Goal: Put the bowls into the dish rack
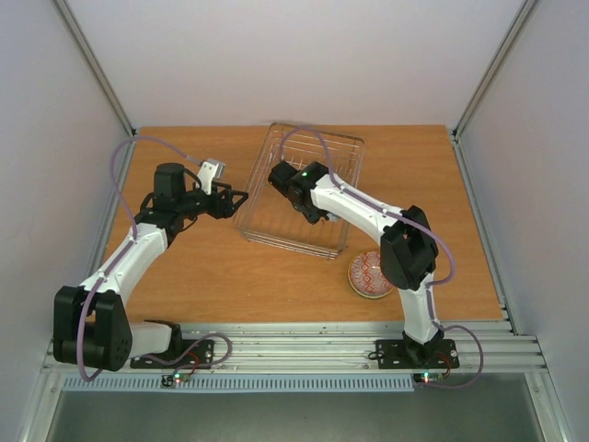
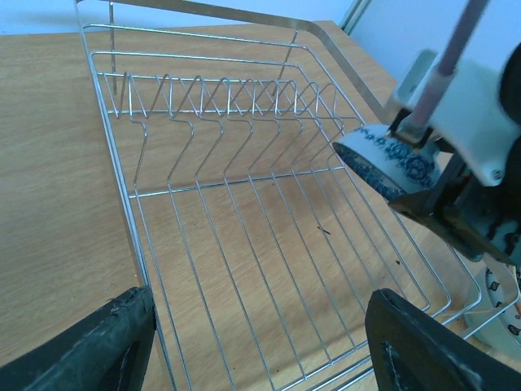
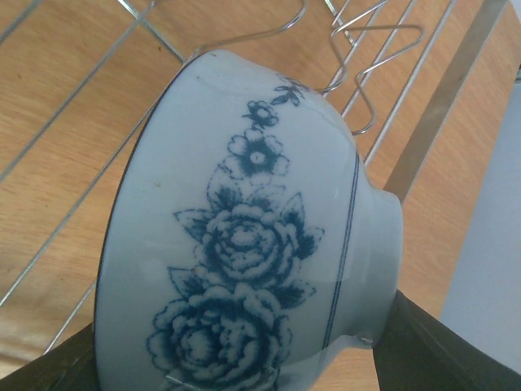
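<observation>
The dish rack (image 1: pixel 313 147) is a silvery wire basket at the table's middle back. It also shows in the left wrist view (image 2: pixel 122 163). My right gripper (image 1: pixel 281 180) is over the rack's middle, shut on a blue-and-white flowered bowl (image 3: pixel 244 244). It holds the bowl on its side above the rack floor, near the prongs (image 3: pixel 358 49). The left wrist view shows this bowl (image 2: pixel 383 163) too. My left gripper (image 1: pixel 232 198) is open and empty at the rack's left edge, its fingers (image 2: pixel 106 346) wide apart. A red-patterned bowl (image 1: pixel 366 274) sits on the table, right of the rack's near corner.
The right forearm (image 1: pixel 368 212) crosses the rack's near right corner and partly covers the red-patterned bowl. White walls enclose the wooden table (image 1: pixel 230 276) on three sides. A metal rail (image 1: pixel 304 336) runs along the near edge.
</observation>
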`<state>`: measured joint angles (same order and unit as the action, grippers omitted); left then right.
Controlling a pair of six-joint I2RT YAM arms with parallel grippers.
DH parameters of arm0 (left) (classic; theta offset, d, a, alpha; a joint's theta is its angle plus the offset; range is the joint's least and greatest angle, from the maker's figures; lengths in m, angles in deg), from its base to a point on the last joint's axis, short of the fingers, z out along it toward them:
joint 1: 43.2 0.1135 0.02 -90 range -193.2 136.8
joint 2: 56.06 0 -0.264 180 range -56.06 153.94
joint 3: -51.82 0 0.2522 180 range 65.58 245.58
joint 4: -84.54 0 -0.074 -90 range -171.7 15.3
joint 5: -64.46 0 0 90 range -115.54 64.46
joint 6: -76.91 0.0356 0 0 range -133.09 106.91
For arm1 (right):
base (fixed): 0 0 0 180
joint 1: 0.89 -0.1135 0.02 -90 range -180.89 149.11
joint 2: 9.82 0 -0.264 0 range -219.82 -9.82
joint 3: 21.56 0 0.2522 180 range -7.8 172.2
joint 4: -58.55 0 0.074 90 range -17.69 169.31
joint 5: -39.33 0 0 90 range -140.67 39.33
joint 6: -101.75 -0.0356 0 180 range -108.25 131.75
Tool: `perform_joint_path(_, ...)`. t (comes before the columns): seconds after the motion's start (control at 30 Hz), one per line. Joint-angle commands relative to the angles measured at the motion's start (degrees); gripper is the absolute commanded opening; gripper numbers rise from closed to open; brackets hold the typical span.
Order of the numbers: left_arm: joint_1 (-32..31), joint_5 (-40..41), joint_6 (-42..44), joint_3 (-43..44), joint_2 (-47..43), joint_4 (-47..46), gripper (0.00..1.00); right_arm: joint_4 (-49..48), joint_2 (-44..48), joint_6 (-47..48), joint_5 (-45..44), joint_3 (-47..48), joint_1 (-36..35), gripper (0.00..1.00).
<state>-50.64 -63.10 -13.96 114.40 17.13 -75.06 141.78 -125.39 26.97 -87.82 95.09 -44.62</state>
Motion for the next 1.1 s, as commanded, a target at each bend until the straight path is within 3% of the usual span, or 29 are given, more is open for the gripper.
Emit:
perform_joint_path(0.0,0.41,-1.79,-0.81,-0.48,-0.53,-3.61,0.72,1.71,-3.27,-1.04,-3.42,-0.22,-0.23,0.02)
perform_joint_path(0.3,0.59,-2.32,-1.22,-0.63,-1.16,-3.96,0.72,1.62,-8.71,-2.83,-4.00,-1.76,-0.28,0.09)
perform_joint_path(0.37,0.58,-2.36,-1.25,-0.65,-0.97,-4.06,0.72,1.52,-9.28,-3.40,-4.06,-1.93,-0.35,0.18)
perform_joint_path(0.53,0.59,-2.51,-1.31,-0.58,-0.31,-4.14,0.72,0.30,-9.32,-3.62,-3.56,-2.89,-0.69,0.54)
perform_joint_path(0.7,0.59,-2.58,-1.33,-0.48,0.11,-4.26,0.72,-1.10,-9.32,-3.45,-2.72,-3.31,-1.09,0.70)
perform_joint_path(0.8,0.59,-2.56,-1.33,-0.48,0.20,-4.24,0.72,-1.83,-9.18,-3.23,-2.05,-3.50,-1.12,0.86)
perform_joint_path(1.07,0.59,-2.57,-1.42,-0.47,0.20,-4.21,0.72,-4.54,-7.68,-2.47,0.73,-4.63,-1.53,0.98)
